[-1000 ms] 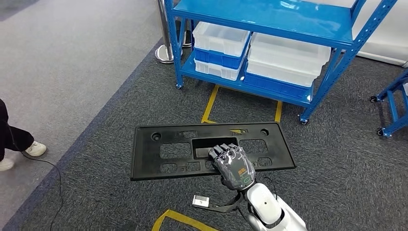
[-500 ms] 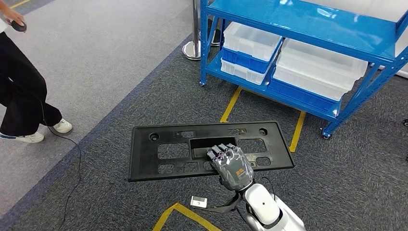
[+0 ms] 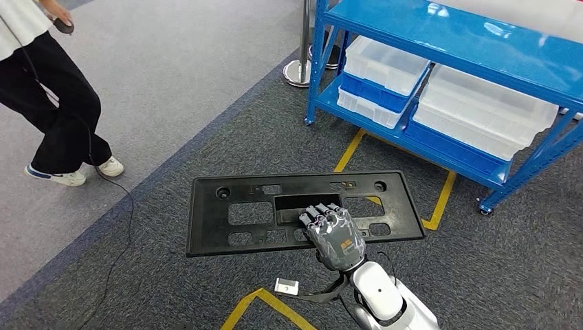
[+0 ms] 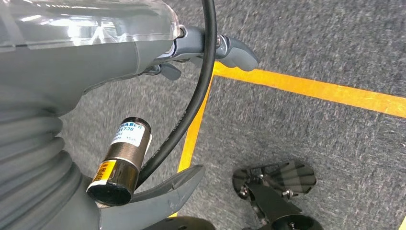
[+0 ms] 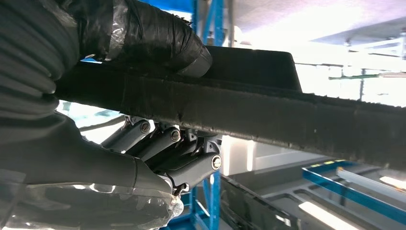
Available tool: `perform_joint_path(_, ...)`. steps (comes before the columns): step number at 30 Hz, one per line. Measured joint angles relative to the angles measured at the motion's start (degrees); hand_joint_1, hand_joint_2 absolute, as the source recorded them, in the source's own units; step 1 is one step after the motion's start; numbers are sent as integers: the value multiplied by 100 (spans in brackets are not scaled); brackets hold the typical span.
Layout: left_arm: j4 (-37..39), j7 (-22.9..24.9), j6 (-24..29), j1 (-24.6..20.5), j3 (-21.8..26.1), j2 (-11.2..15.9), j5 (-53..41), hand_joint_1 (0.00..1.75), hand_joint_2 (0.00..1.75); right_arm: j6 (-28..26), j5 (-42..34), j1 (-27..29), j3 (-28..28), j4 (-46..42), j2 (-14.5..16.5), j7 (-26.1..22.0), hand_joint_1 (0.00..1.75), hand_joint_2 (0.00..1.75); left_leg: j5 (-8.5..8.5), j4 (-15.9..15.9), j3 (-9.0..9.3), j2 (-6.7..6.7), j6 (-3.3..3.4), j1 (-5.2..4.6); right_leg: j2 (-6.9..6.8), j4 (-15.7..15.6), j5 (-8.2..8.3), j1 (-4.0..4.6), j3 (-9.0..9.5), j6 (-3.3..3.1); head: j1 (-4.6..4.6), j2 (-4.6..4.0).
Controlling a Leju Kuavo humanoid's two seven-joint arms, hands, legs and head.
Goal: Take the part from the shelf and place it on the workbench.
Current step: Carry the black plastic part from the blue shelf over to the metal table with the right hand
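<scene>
Right hand [image 3: 335, 237] grips the black part [image 3: 261, 213] at its near edge — fingers at the centre recess, part level above the carpet, clear of the blue shelf [image 3: 474, 51]. Left hand [image 4: 210, 50] hangs over a yellow floor line [image 4: 306, 88] — fingers curled, holding nothing.

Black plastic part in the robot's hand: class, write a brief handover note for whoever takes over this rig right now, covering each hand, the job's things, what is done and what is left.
Right hand: grips the black part by its near edge at the middle recess, carrying it flat above the carpet.
Left hand: hangs by the body over a yellow floor line, holding nothing; how its fingers lie is unclear.
Blue shelf: ahead to the right, white bins on its lower level.
A person stands at the far left.
Done: part is off the shelf.
Left: carry it to the workbench and set it down.
</scene>
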Motion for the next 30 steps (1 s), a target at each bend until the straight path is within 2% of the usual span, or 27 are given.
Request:
perform_joint_path(2, 0, 0, -1, 0, 0, -1, 0, 0, 175, 0, 0, 0, 0, 0, 0, -1, 162, 175, -1, 2, -2, -3, -2, 0, 18, -22, -4, -2, 6, -1, 1, 0)
perform_joint_path(3, 0, 0, -1, -1, 1, -2, -1, 0, 175, 2, -1, -1, 0, 1, 0, -3, 162, 175, -3, 6, -9, -10, -9, -2, 68, -49, -32, -6, 20, -4, 1, 0)
perform_joint_path(5, 0, -1, -1, -1, 10, -4, -4, 0, 175, 7, -9, 0, 1, 2, 1, -25, 162, 175, 11, 28, -63, -98, -79, -4, 125, -123, -83, 10, 36, -39, -1, 0)
perform_joint_path(6, 0, -1, 1, 10, 21, -4, -5, 0, 175, 10, -14, -2, 1, 2, 8, -36, 162, 175, -36, 114, -129, -61, -139, -8, 85, -166, -89, 11, 52, -97, -9, 0)
perform_joint_path(7, 0, 4, 2, 18, 34, -5, -4, 0, 175, 13, -21, -2, 1, 2, 14, -45, 162, 175, -212, 474, -321, 39, -205, -4, -43, -199, -74, 24, 57, -161, -16, 0)
perform_joint_path(9, 0, 34, 13, 55, 71, -8, 10, 0, 175, 13, -43, -3, 0, 9, 23, -48, 162, 175, -500, 1214, -669, 338, -279, 7, -359, -236, -57, 37, 82, -263, -28, 0)
perform_joint_path(10, 0, 41, 24, 68, 92, -10, 18, 0, 175, 12, -55, 0, 1, 14, 22, -48, 162, 175, -498, 1321, -703, 423, -282, 14, -482, -235, -69, 53, 89, -269, -27, 0)
perform_joint_path(11, 0, 37, 36, 86, 114, -11, 24, 0, 175, 10, -63, 0, 1, 17, 22, -49, 162, 175, -319, 1032, -540, 489, -264, 10, -563, -234, -81, 61, 101, -264, -27, 0)
perform_joint_path(12, 0, 21, 47, 91, 131, -11, 25, 0, 175, 9, -67, 1, 1, 17, 22, -49, 162, 175, -173, 615, -320, 620, -230, -17, -617, -234, -94, 74, 113, -250, -27, 0)
perform_joint_path(13, 0, 5, 54, 89, 148, -11, 23, 0, 175, 9, -70, 2, 1, 18, 20, -49, 162, 175, -74, 292, -155, 719, -188, -45, -665, -232, -105, 90, 120, -231, -26, 0)
perform_joint_path(14, 0, -2, 57, 85, 162, -11, 17, 0, 175, 9, -71, 4, 0, 19, 17, -49, 162, 175, -37, 108, -70, 792, -150, -74, -712, -231, -113, 106, 124, -210, -24, 0)
perform_joint_path(15, 0, 1, 59, 85, 175, -11, 7, 0, 175, 8, -72, 6, 0, 19, 15, -49, 162, 175, -47, 44, -55, 811, -117, -99, -760, -235, -116, 119, 127, -187, -23, 0)
perform_joint_path(17, 0, 22, 60, 103, 198, -11, -13, 0, 175, 7, -72, 8, 0, 19, 13, -51, 162, 175, -11, 7, -65, 683, -57, -87, -822, -246, -129, 123, 140, -130, -22, 0)
perform_joint_path(18, 0, 39, 60, 111, 207, -12, -23, 0, 175, 5, -72, 11, 0, 19, 13, -52, 162, 175, 12, -26, -56, 627, -24, -72, -749, -205, -175, 114, 130, -96, -21, 0)
perform_joint_path(19, 0, 58, 59, 114, 213, -14, -36, 0, 175, 4, -72, 15, 0, 18, 13, -52, 162, 175, 38, -59, -47, 572, 13, -54, -622, -70, -276, 105, 74, -66, -20, 0)
perform_joint_path(21, 0, 87, 54, 104, 218, -18, -68, 0, 175, 3, -70, 50, 0, 25, 4, -52, 162, 175, 69, -87, -46, 456, 64, -42, -317, 560, -618, 80, -218, -28, -15, 0)
perform_joint_path(22, 0, 94, 48, 98, 219, -22, -83, 0, 175, 4, -65, 80, 0, 33, -5, -52, 162, 175, 74, -84, -54, 390, 76, -44, -245, 944, -777, 75, -409, -17, -15, 0)
perform_joint_path(23, 0, 95, 40, 98, 219, -27, -98, 0, 175, 5, -58, 112, 1, 45, -15, -54, 162, 175, 76, -78, -59, 317, 80, -46, -216, 1237, -855, 71, -561, -6, -15, 0)
perform_joint_path(24, 0, 94, 34, 100, 219, -33, -112, 0, 175, 7, -49, 138, 1, 56, -27, -55, 162, 175, 76, -67, -63, 241, 80, -46, -206, 1329, -815, 65, -622, 2, -15, 0)
perform_joint_path(25, 0, 95, 28, 102, 219, -40, -124, 0, 175, 8, -42, 150, 1, 63, -38, -56, 162, 175, 73, -48, -65, 165, 75, -43, -195, 1204, -671, 56, -578, 6, -15, 0)
perform_joint_path(26, 0, 95, 25, 100, 219, -49, -137, 0, 175, 8, -37, 152, 1, 67, -45, -57, 162, 175, 66, -22, -68, 90, 64, -39, -150, 877, -451, 41, -433, 7, -15, 0)
perform_joint_path(28, 0, 95, 19, 75, 219, -68, -158, 0, 175, 7, -34, 142, 0, 69, -54, -57, 162, 175, 41, 50, -101, -42, 20, -39, 88, 174, -155, 8, -114, -10, -15, 0)
perform_joint_path(29, 0, 93, 17, 57, 219, -74, -171, 0, 175, 7, -34, 139, 0, 69, -54, -57, 162, 175, 37, 77, -128, -98, -15, -40, 176, -32, -99, 2, -27, -29, -16, 0)
perform_joint_path(30, 0, 93, 16, 42, 219, -76, -183, 0, 175, 7, -33, 138, 0, 70, -55, -58, 162, 175, 41, 88, -156, -150, -51, -41, 221, -99, -109, 10, -6, -56, -16, 0)
